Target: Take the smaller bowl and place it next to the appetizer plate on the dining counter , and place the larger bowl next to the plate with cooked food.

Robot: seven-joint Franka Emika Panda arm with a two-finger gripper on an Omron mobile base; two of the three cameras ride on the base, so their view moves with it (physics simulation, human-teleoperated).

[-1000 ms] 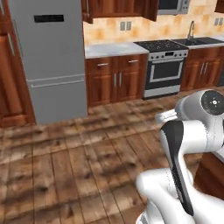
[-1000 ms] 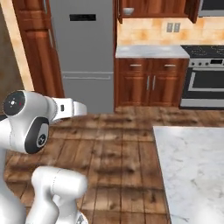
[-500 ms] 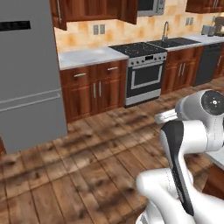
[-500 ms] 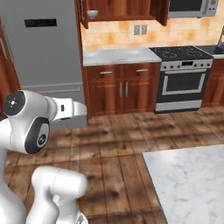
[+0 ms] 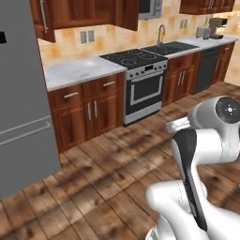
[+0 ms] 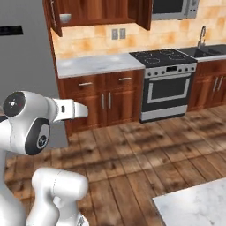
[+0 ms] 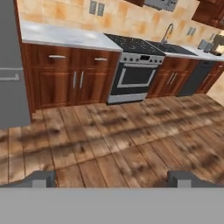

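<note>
The end effector (image 7: 112, 178) hangs with its two dark fingertips (image 7: 40, 178) spread wide and nothing between them, which suits an arm that is only being carried: it points over bare wooden floor (image 7: 109, 140) toward the cabinets, so I judge the fetching step has not yet begun. In the right base view a small pale bowl (image 6: 65, 18), possibly the smaller bowl, sits inside an open upper cabinet (image 6: 95, 11) above the worktop; it is too small to tell for certain. The larger bowl and the appetizer plate are not something I can place from here. A corner of the dining counter (image 6: 198, 207), a veined marble surface, lies at lower right. Beyond stand the stove (image 5: 140, 82), the sink (image 5: 171, 47), the grey fridge (image 5: 21, 103) and orange tiles
</note>
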